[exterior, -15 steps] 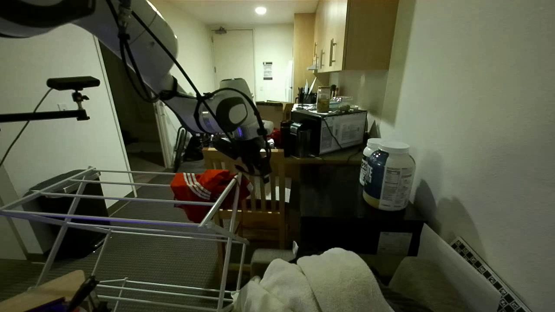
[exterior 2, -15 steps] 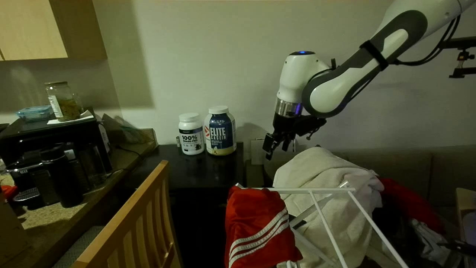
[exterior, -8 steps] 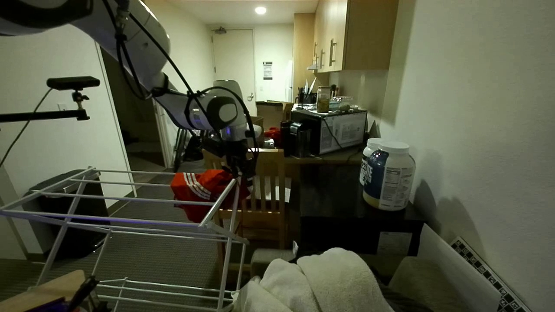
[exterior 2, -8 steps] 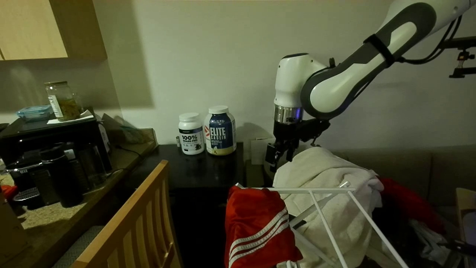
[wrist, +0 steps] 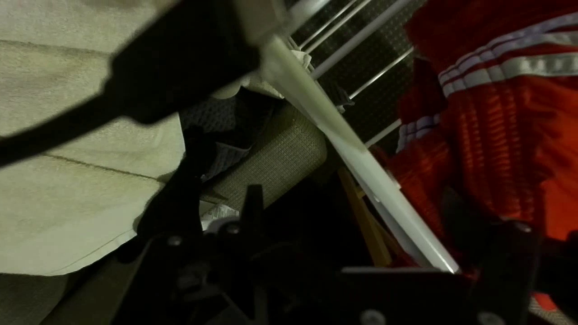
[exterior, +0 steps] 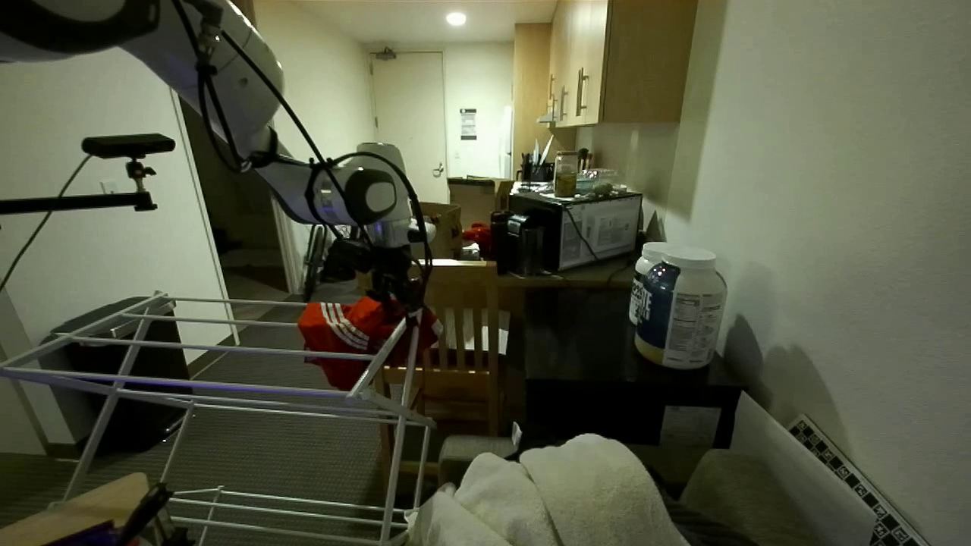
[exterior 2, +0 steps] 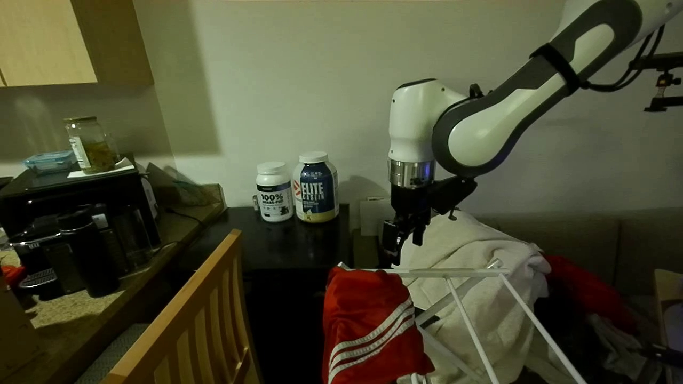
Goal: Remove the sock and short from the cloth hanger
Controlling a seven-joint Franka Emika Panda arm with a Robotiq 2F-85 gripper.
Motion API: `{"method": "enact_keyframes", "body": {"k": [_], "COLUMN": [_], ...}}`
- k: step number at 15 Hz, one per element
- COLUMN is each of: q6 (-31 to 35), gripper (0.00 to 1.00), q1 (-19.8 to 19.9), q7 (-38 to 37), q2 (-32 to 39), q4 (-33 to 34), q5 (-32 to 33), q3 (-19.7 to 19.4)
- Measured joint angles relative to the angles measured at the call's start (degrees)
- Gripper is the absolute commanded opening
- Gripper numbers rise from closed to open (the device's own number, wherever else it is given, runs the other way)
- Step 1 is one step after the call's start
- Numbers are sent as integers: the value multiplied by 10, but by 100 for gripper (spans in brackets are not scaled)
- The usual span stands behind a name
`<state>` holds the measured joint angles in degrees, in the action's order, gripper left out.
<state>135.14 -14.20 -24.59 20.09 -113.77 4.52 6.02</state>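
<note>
Red shorts (exterior 2: pixel 368 314) are draped over an end corner of the drying rack (exterior 2: pixel 453 273), presumably to dry. No sock can be identified. Just above the end rail (wrist: pixel 395 198), near that corner, the gripper (exterior 2: pixel 406 249) is held, its fingers (exterior 2: pixel 392 237) parted with nothing gripped, apparently so that the shorts can be pinched from above. Beyond the end edge, a pale towel (exterior 2: pixel 480 240) is heaped. Farther, two tubs (exterior 2: pixel 275 192) are placed along the back edge of a black table (exterior 2: pixel 256 248), seemingly for storage.
</note>
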Motion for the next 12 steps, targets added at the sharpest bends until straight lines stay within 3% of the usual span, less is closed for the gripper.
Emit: {"method": "enact_keyframes", "body": {"k": [12], "q6": [0], "gripper": [100], "q1": [-19], "q7": [-8], "q2": [-4], "q4": [-21], "q5": [-31], "q3": [16]}}
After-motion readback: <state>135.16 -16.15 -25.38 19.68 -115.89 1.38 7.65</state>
